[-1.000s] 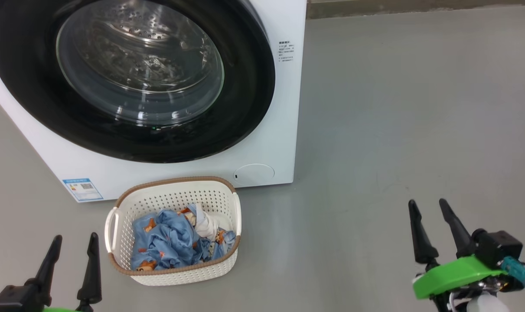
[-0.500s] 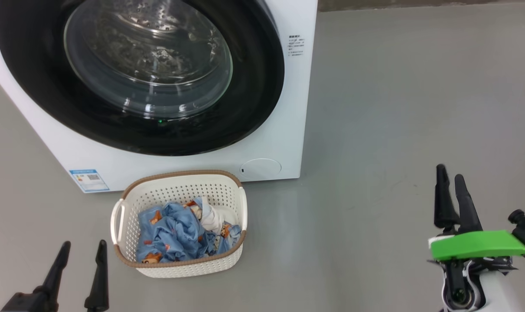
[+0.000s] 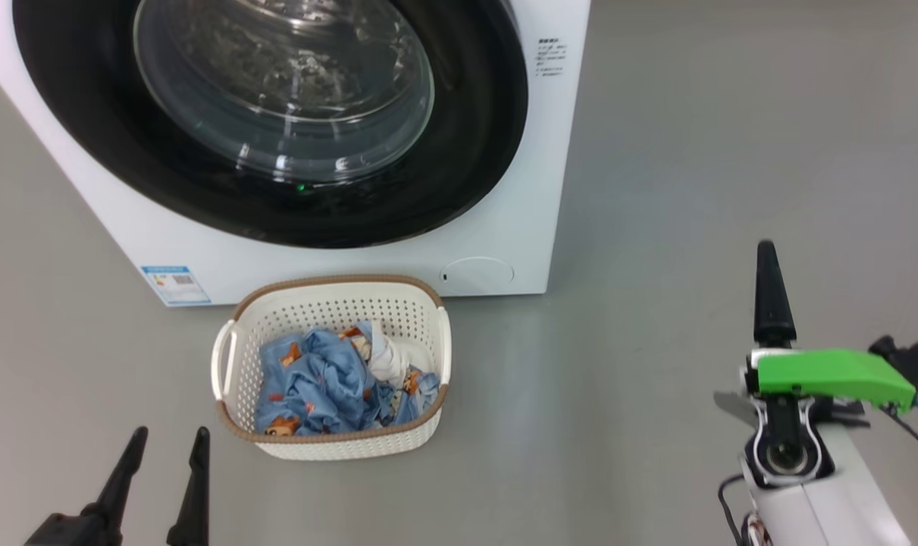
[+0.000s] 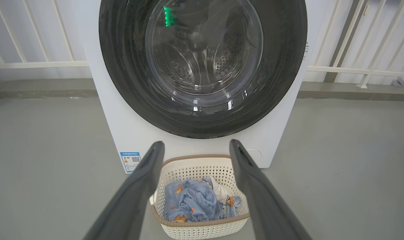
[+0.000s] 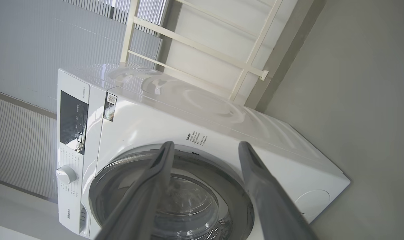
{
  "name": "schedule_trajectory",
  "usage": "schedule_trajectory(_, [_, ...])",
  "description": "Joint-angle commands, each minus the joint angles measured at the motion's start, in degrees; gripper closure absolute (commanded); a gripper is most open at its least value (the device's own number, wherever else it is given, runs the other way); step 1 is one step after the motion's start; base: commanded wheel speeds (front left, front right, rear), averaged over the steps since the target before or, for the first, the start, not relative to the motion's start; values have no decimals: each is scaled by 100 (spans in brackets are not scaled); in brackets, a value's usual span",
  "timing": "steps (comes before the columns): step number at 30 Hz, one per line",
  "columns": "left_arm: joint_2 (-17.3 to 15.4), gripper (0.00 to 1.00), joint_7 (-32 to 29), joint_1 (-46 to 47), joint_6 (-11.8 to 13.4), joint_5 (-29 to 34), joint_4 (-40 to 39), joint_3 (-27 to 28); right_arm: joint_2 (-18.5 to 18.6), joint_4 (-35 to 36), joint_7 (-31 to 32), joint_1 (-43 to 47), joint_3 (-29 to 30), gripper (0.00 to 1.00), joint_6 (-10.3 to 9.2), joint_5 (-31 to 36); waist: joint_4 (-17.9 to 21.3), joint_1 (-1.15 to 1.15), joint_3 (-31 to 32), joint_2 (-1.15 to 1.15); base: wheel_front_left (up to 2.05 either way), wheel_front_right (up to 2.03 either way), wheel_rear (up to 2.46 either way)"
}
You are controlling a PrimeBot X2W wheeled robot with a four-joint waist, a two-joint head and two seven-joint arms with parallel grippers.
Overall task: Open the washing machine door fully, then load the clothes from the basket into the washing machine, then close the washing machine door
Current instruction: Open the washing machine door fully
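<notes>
A washing machine (image 3: 553, 189) is standing on a bare grey floor (image 3: 731, 152) with a basket (image 3: 337, 447) of clothes (image 3: 318, 387) sitting before it, and white railings (image 4: 355, 71) are running behind; this is looking like a laundry corner, perhaps on a balcony.

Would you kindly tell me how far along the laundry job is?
Done: nothing yet; the washing machine door is slightly ajar and the clothes lie in the basket. In hand: the open right gripper points at the door. Remaining: opening, loading, closing.
</notes>
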State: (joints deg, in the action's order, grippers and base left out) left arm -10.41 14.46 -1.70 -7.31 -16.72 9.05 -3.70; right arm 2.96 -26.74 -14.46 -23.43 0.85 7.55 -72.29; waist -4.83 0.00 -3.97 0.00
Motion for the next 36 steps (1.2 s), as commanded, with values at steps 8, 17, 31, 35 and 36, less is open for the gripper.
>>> schedule_trajectory(8, [-217,0,54,347,-18,-89,-162,158,2,-220,401,-722,-98,100,-6,-365,-157,0,-246,0,0,0,0])
schedule_trajectory(17, [-264,0,54,460,-18,-178,-212,54,253,-690,1262,-1425,-73,100,-6,-327,-229,0,-522,0,0,0,0])
schedule_trajectory(31, [-351,0,54,911,-18,-384,-339,-215,378,-1289,2672,-2837,49,100,-6,-150,-383,0,-1121,0,0,0,0])
schedule_trajectory(35, [-394,0,54,1087,-18,-465,-399,-304,385,-1527,3033,-3333,140,100,-6,-22,-437,0,-1345,0,0,0,0])
schedule_trajectory(36, [-397,0,54,1126,-18,-485,-408,-325,390,-1594,3122,-3461,172,100,-6,9,-455,0,-1395,0,0,0,0])
